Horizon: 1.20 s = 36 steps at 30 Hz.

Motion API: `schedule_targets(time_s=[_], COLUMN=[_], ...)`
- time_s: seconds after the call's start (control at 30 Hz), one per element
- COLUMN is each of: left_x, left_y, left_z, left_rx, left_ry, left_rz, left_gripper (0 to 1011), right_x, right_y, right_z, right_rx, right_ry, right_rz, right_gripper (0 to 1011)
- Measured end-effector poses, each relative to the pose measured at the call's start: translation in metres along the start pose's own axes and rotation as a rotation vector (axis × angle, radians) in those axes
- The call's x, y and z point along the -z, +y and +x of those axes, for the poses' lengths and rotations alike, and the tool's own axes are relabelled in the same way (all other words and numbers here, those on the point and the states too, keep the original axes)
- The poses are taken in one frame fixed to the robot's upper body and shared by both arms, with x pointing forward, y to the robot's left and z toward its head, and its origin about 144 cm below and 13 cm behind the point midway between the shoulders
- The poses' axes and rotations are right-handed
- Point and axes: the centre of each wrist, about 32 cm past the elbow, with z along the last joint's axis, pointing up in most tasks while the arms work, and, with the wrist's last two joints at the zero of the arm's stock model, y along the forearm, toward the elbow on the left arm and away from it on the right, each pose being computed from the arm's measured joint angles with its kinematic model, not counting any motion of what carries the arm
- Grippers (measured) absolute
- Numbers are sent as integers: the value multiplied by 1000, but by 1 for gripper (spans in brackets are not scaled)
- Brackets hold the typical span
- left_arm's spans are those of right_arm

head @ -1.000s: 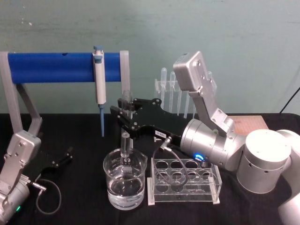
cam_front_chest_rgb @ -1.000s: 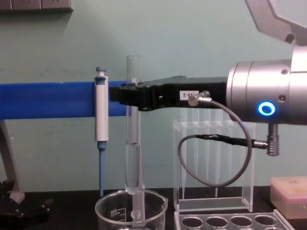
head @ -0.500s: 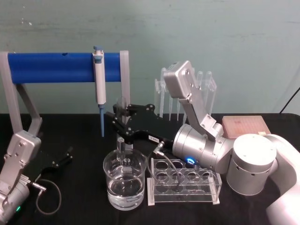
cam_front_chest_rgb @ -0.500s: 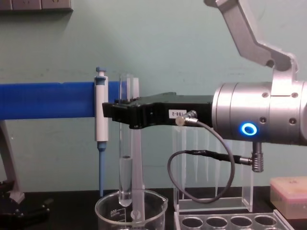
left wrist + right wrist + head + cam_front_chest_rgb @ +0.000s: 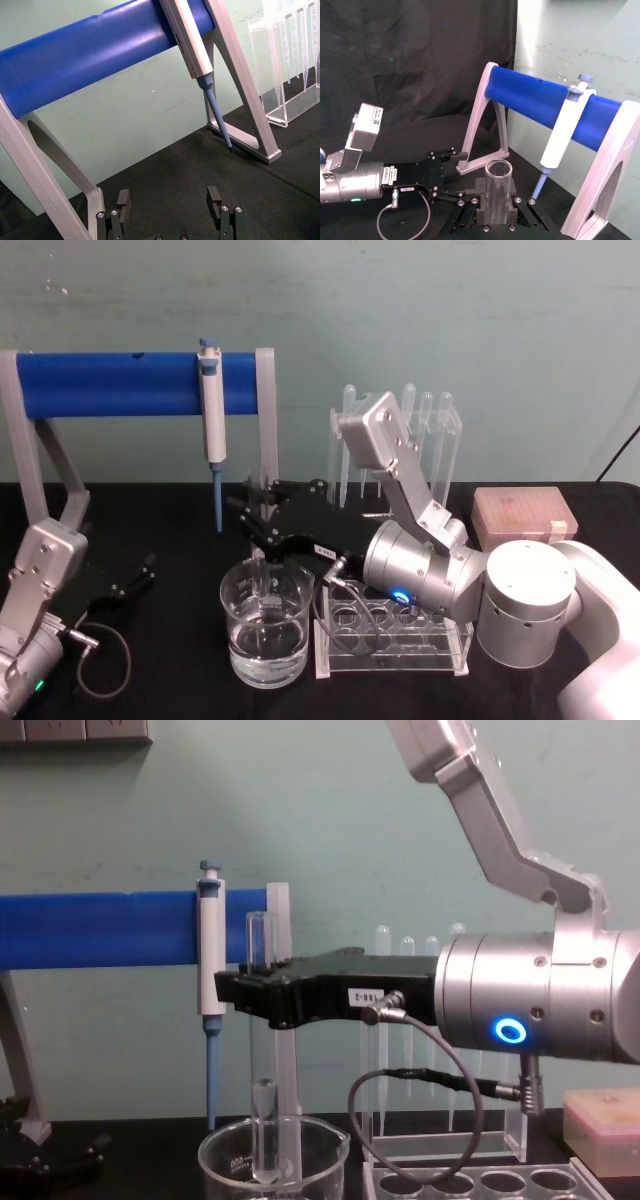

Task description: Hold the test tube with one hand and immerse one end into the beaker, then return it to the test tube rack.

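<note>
The left gripper [image 5: 168,200] lies parked at the far left, fingers apart — further right the test tube [image 5: 260,935] stands upright, lower end inside the beaker [image 5: 225,1160], clamped by the right gripper [image 5: 262,996] — the test tube rack [image 5: 395,642] just beside.

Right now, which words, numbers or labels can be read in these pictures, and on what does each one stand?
No text reads with certainty.
White label on the right gripper holding the test tube: blurred, unreadable.
White print on the beaker: too small.
Label on the left gripper: too small.
</note>
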Motion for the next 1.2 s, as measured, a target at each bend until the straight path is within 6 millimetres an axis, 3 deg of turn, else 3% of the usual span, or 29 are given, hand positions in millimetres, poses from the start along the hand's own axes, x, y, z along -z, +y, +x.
schedule_targets(time_s=[1.2], left_x=[0], left_y=[0], left_z=[0], left_rx=[0], left_ry=[0], left_rz=[0], left_gripper=[1000], right_x=[28], right_y=[3], right_z=[-5], right_rx=[2], right_ry=[34], right_rz=[-38], right_gripper=[225])
